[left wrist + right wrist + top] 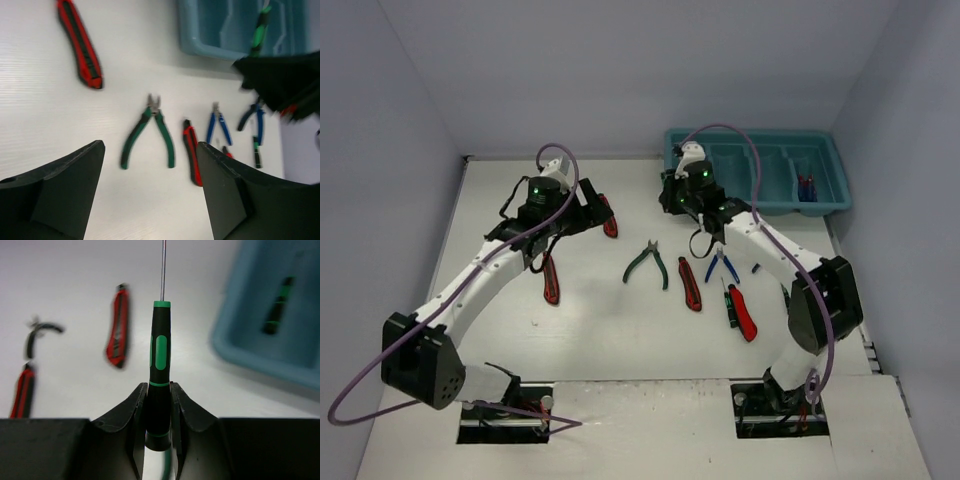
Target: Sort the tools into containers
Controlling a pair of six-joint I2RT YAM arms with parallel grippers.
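The table (620,350) carries most of the work yet to do: of the tools we see, only a couple lie in the teal tray (790,208), so we judge the sorting to be at an early stage. The left gripper (150,146) hangs well to the left of the tray, its fingers spread and empty. The right gripper (160,390) sits at the tray's near left corner, fingers clenched on a green-and-black screwdriver (160,355); we take dropping it into a compartment to be the step in hand. In front of the tray and to its left lie four red knives (690,284), the green pliers (648,264), the blue pliers (722,265) and a thin screwdriver (729,300), all to be sorted. Only the top view shows a small red-and-blue tool (806,187) in a compartment near the tray's right end. Only the right wrist view shows the grip itself and a second green screwdriver (277,307) lying inside the tray. The left wrist view alone shows plainly a second pair of blue pliers (252,117) beside the first, in front of the tray
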